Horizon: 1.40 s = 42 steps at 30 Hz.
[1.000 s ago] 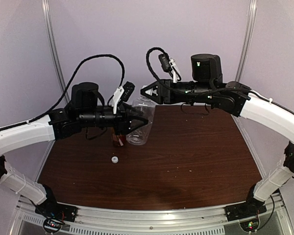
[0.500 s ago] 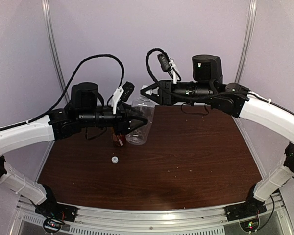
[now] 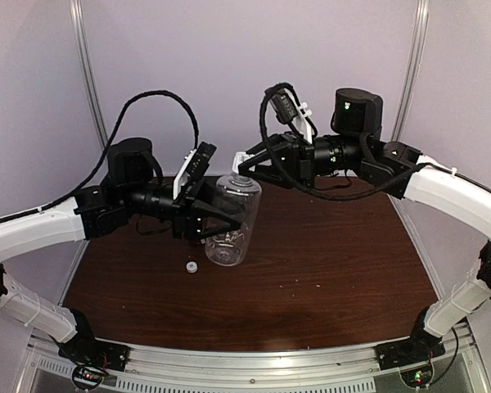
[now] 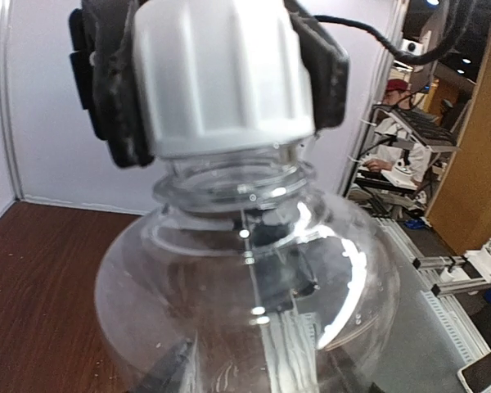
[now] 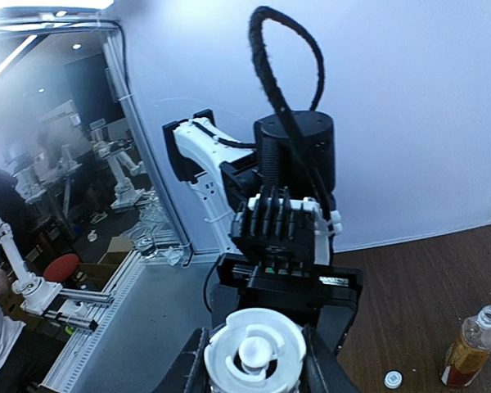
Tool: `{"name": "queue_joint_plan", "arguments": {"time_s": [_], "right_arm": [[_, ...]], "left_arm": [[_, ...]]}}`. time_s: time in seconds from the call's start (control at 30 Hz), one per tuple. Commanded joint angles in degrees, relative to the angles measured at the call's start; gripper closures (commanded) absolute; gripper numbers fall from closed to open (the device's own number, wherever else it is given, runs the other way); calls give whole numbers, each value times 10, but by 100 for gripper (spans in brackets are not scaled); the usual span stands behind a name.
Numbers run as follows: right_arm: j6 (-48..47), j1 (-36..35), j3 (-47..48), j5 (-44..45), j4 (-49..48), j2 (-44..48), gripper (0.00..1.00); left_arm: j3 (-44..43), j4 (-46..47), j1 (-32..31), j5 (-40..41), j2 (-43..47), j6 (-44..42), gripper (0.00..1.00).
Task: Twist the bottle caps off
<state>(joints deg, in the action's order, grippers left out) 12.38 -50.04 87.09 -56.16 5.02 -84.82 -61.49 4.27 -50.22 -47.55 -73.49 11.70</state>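
The bottle caps are at different stages. From the top external view, the white ribbed plastic screw cap sits on the neck of the clear colourless plastic bottle. This bottle is held up above the left half of the dark brown wooden desk. The bottle's body is clamped by the left gripper, and the cap is pinched from the side by the right gripper. A small loose white cap is seen lying on the desk towards its left edge.

In the left wrist view, the cap is shown on the neck, with a black finger pressed against each side. A small gap between cap and collar can be made out.

In the right wrist view, the cap's top is framed by the closed fingers. Beyond it, a small plastic bottle of amber liquid stands upright on the desk with its neck bare, and the loose cap lies just beside it.

One cap is judged done. The second is gripped but not yet off, so twisting and lifting remain.
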Motion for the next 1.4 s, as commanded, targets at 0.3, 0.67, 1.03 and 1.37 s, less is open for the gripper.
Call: {"name": "queue_joint_plan", "arguments": {"time_s": [0.3,0.67,1.03,1.37], "right_arm": [[17,10,-5,-131,-37,-11,64],[55,8,24,134,39,18,15],[116,-9,32,411,109,21,15],[127,-21,44,420,123,-8,22]], "left_arm": [[-6,45,-1,-93,7,-4,77],[-38,-71,-2,176,-18,-54,77],[-47,-73,-5,302,-33,-16,77],[-47,-72,-6,313,-42,-7,77]]}}
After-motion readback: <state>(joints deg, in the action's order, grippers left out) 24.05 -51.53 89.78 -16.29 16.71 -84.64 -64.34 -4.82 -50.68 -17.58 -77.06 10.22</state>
